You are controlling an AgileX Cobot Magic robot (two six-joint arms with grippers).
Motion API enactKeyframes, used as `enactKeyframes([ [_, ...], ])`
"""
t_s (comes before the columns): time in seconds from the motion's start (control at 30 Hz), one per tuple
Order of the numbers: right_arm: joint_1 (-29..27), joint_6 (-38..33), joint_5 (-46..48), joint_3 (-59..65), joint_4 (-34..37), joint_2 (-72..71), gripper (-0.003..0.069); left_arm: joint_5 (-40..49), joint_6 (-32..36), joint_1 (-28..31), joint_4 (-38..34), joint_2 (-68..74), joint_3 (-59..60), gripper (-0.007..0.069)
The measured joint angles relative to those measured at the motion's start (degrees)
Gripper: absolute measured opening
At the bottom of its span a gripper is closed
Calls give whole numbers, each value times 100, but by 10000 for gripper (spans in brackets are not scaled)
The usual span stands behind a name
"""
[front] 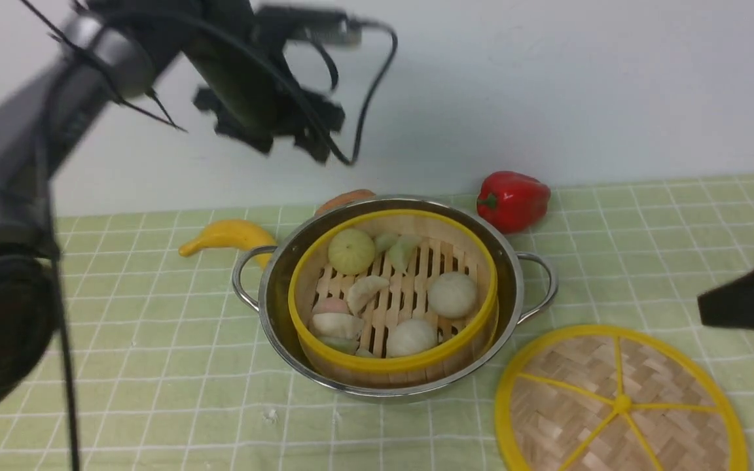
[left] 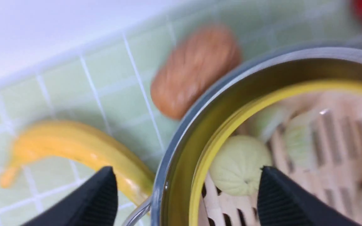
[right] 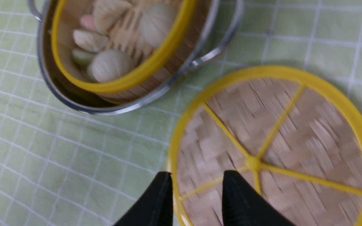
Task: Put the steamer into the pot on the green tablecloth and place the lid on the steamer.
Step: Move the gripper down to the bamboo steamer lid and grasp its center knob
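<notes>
The steamer (front: 403, 297), with pale buns and dumplings on its slatted floor, sits inside the steel pot (front: 277, 307) on the green tablecloth (front: 154, 340). The lid (front: 619, 402) lies flat on the cloth to the pot's right front. My left gripper (front: 272, 131) is open and empty, raised high above the pot's far left side; its wrist view shows the pot's rim (left: 181, 163) and the steamer (left: 297, 147) below. My right gripper (front: 711, 307) is slightly open and empty, above the lid (right: 294, 135) near its rim, with the pot (right: 74, 103) beyond.
A yellow banana (front: 230, 235) lies left of the pot. An orange-brown item (front: 344, 199) lies behind the pot, and a red pepper (front: 513, 199) lies behind its right side. A white wall closes the back.
</notes>
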Motion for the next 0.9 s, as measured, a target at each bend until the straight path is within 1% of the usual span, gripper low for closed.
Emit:
enactKeyframes([
  [0.03,38,0,-8,-28,14,18,242,0,0,0,0,-45,-5,559],
  [0.07,426,20,-102,-280,71,207,242,12,0,-6,0,-453,-20,564],
  [0.13,875,192,-169,-528,10,451,242,12,0,-6,-5,-870,-20,565],
  [0.17,1117,435,-179,-670,-162,611,242,12,0,-6,-5,-1057,-20,564],
  [0.23,1539,1072,-183,-824,-819,951,242,12,0,-6,0,-1541,-20,545],
  [0.33,1891,2093,-136,-859,-2207,1434,242,12,24,-6,0,-2272,-14,482],
  [0.37,1902,2196,-125,-859,-2307,1468,242,12,24,-6,0,-2327,-6,475],
  [0.4,1960,2713,-113,-859,-2952,1705,242,12,42,-6,-20,-2791,57,420],
  [0.43,1971,2951,-113,-859,-3379,1893,242,0,94,-6,-73,-3170,172,347],
  [0.47,1977,3126,-119,-863,-3632,2034,242,-7,139,-6,-141,-3493,322,286],
  [0.5,1982,3177,-125,-863,-3767,2140,242,-14,181,-6,-194,-3751,481,245],
  [0.57,1989,3241,-162,-870,-3862,2334,242,-27,304,-6,-294,-4264,887,130],
  [0.6,1994,3241,-213,-870,-3885,2485,242,-26,391,-6,-372,-4704,1336,48],
  [0.63,2001,3241,-263,-870,-3885,2588,242,-26,473,-6,-414,-5019,1702,13],
  [0.7,2001,3219,-359,-870,-3885,2745,242,-26,580,-6,-449,-5601,2445,-19],
  [0.73,2001,3219,-381,-872,-3877,2783,242,-26,587,-6,-448,-5668,2531,-20],
  [0.77,2001,3212,-437,-872,-3864,2885,242,-116,614,-6,-450,-6130,3175,-22],
  [0.83,2001,3213,-532,-872,-3814,3048,242,-586,621,-6,-454,-6799,4115,-22],
  [0.9,2001,3201,-582,-872,-3779,3132,242,-1257,621,-6,-461,-7442,5031,-22],
])
